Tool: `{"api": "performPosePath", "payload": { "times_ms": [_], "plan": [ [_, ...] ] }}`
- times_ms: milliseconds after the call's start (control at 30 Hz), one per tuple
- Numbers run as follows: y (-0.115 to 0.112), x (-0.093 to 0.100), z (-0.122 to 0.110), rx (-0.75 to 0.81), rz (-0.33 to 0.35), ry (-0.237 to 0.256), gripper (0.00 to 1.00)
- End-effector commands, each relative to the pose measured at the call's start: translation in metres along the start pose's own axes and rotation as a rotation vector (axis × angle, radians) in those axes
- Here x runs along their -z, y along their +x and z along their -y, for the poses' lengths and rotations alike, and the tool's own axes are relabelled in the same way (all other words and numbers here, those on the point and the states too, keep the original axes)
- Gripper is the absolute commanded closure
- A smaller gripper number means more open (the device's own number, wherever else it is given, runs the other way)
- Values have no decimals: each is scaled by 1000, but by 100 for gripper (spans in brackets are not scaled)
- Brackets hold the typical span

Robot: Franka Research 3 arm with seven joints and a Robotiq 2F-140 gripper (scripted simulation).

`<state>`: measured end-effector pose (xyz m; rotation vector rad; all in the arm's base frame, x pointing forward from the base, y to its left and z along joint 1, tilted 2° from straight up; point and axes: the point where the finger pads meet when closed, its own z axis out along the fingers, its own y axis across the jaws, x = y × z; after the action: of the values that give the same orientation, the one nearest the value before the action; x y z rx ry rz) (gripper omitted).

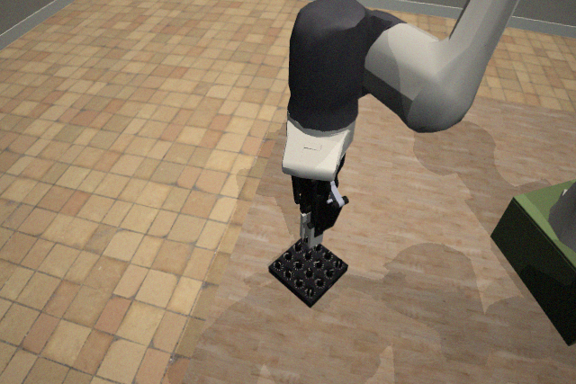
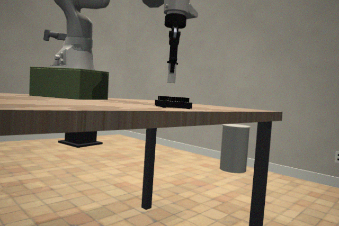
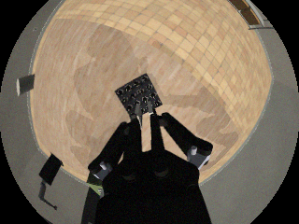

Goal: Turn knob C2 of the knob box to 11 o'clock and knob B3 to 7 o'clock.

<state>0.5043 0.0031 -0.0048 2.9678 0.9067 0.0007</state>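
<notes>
I see the knob box [image 1: 308,270] standing flat on the wooden desk [image 2: 82,119], close to the desk's long left edge in the top view and well away from the green pedestal [image 2: 68,82] that carries the arm. It is a small, low, square black slab, set diagonally to the desk edges so one corner points toward the top camera. Its top carries a four-by-four grid of short black knobs, each ringed by tiny pale marks; the printed names and the white pointer lines are too small for me to read, so I cannot tell where any knob points. From the exterior view it looks like a thin base with the knobs rising as a darker row above it.

My gripper [image 2: 171,80] hangs above the box, clear of it, fingers nearly together and holding nothing.
</notes>
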Motion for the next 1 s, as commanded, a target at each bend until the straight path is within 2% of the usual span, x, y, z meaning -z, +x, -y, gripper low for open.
{"api": "performPosePath", "payload": {
  "times_ms": [0,333,967],
  "plan": [
    [1,0,0,-6,-2,-2,88],
    [1,-5,0,-6,1,-4,88],
    [1,-27,-1,-6,1,-4,88]
  ]
}}
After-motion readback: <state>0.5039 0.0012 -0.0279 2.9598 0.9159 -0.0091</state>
